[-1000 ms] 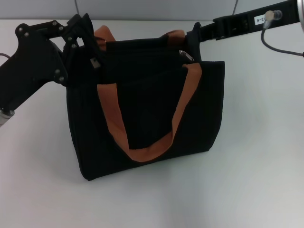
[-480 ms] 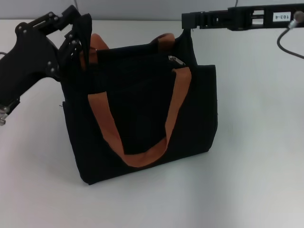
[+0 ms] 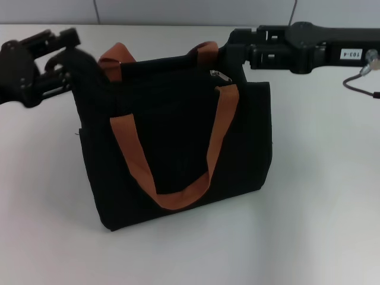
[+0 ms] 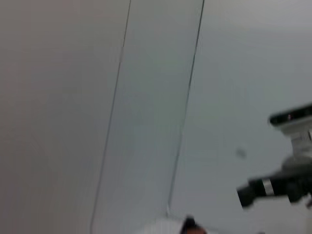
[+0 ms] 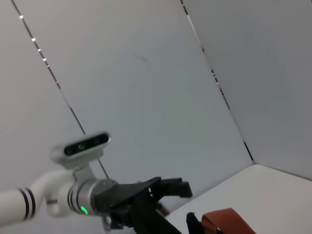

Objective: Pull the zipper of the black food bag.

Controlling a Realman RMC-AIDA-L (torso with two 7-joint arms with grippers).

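A: Head view first. What do you count?

B: One bag [image 3: 178, 136], boxy black fabric, standing upright mid-table [image 3: 320, 196], its top edge running from 9 to 3 o'clock. I count two orange-brown webbing handles: the near one [image 3: 178, 199] hangs down the front panel in a U, the far one [image 3: 116, 56] peeks over the top at 11 o'clock. One zipper [image 3: 220, 75], a small silver slider at the bag's upper edge near 1 o'clock.

A: And the arms?

B: Two. My left gripper [image 3: 65, 56] sits against the bag's top corner at 10 o'clock; my right gripper [image 3: 228, 53] is at the corner near the zipper. The left claw is partly open; I cannot tell whether the right one is open or closed.

A: Left wrist view?

B: Pale wall panels, and the other arm far off.

A: Right wrist view?

B: The left gripper [image 5: 161, 192] seen from across, plus a corner of orange webbing [image 5: 226, 222].
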